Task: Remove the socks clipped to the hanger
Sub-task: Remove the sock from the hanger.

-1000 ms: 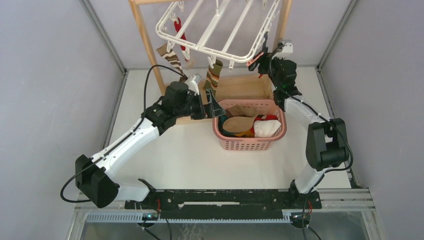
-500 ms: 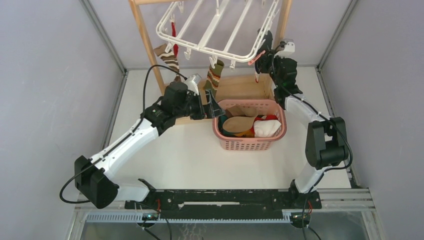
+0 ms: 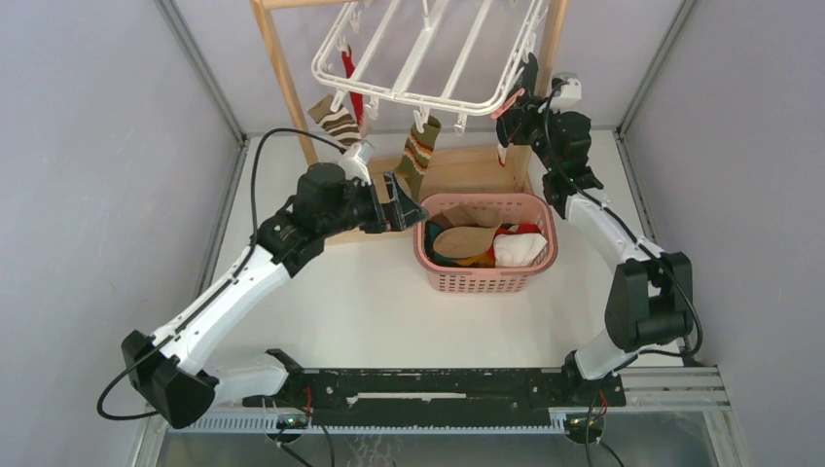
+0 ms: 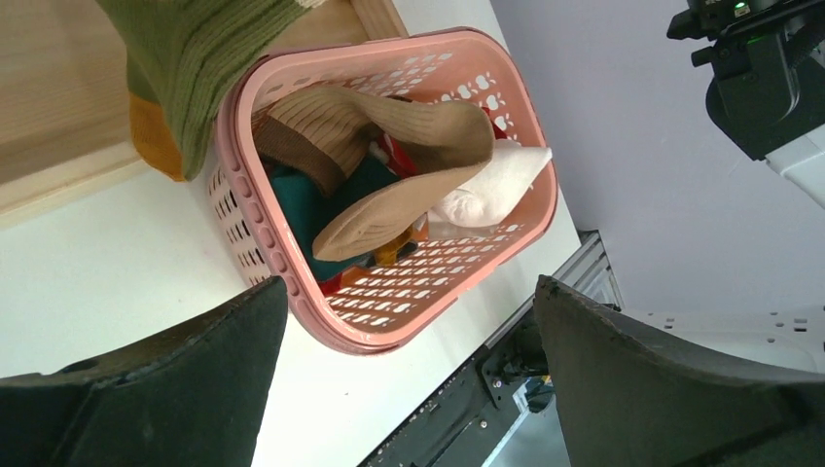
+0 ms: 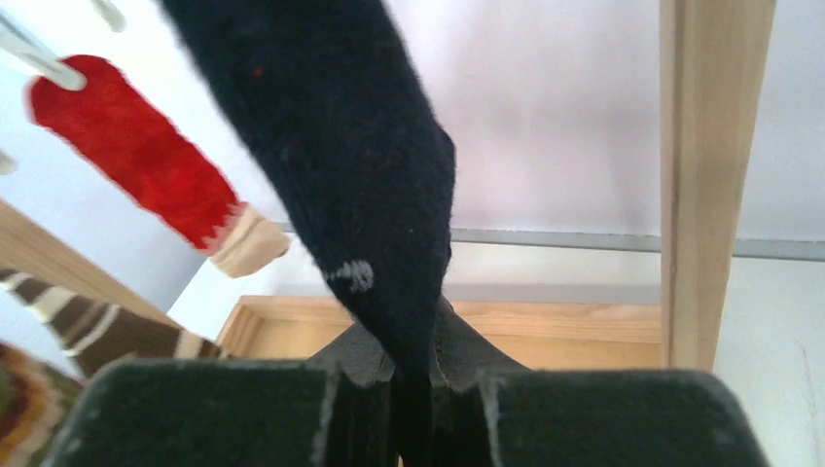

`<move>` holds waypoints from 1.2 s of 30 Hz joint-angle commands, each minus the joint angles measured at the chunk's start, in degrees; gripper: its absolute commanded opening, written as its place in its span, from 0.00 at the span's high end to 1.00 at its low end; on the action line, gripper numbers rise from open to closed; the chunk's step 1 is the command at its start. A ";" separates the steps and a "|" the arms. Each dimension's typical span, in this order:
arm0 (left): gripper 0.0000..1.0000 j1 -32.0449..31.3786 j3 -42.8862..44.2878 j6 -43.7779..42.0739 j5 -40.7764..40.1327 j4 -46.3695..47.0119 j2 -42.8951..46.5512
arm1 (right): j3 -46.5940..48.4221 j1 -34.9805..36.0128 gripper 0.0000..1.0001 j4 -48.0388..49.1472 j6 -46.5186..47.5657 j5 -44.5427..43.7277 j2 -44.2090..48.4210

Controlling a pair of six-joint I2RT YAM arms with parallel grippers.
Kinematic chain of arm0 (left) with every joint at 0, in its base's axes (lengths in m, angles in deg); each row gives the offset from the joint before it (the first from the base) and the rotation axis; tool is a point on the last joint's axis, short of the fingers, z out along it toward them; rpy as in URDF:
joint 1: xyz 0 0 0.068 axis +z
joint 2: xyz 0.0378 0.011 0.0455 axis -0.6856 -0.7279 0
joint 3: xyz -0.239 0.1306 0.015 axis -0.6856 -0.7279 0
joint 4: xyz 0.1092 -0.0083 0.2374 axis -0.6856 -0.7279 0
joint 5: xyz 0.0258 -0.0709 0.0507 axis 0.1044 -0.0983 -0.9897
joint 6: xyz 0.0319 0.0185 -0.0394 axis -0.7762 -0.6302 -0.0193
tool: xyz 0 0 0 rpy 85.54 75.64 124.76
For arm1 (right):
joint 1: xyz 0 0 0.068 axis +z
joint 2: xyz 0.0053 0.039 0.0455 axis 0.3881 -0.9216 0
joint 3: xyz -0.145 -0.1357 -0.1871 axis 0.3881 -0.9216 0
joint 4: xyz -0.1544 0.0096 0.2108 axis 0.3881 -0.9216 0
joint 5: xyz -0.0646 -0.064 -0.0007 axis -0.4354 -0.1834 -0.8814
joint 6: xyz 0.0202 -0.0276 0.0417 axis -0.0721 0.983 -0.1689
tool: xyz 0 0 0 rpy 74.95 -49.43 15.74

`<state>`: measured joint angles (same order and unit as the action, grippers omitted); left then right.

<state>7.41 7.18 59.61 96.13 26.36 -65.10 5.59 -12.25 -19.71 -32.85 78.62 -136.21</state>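
Observation:
The white hanger (image 3: 428, 58) hangs from the wooden frame at the top of the overhead view. Clipped to it are a red sock (image 3: 352, 83), a brown striped sock (image 3: 336, 122) and a green-and-brown striped sock (image 3: 418, 156). At the hanger's right corner my right gripper (image 3: 516, 109) is shut on a navy sock (image 5: 370, 165), whose lower end runs down between the jaws of that gripper (image 5: 413, 375). My left gripper (image 3: 404, 206) stands open just below the green striped sock (image 4: 195, 68), nothing between its fingers (image 4: 195, 379).
A pink basket (image 3: 486, 282) holding several loose socks sits on the table under the hanger, also in the left wrist view as the basket (image 4: 233, 195). The wooden frame's posts (image 3: 282, 78) and its base tray (image 3: 467, 170) stand behind it. Grey walls close both sides.
My right gripper has shut on the navy sock and risen slightly; the hanger has swung up and to the right. My left arm has shifted left and back, its gripper still open.

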 commanded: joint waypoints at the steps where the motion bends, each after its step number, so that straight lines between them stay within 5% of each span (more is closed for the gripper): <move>1: 0.00 -0.39 -3.14 0.43 -1.24 2.69 4.03 | -0.51 0.25 0.88 -3.86 -1.41 3.95 5.52; 19: 0.00 -0.40 -8.17 2.77 -2.47 3.43 10.12 | -4.96 4.48 0.88 -13.84 2.03 7.52 18.59; 36: 0.00 -0.39 -9.18 2.96 -2.53 3.32 10.97 | -4.93 5.65 0.88 -14.76 2.06 7.31 18.50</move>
<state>7.41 -0.77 62.15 94.31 27.65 -55.31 0.01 -7.16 -35.87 -31.71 85.89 -117.69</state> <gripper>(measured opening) 0.996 0.126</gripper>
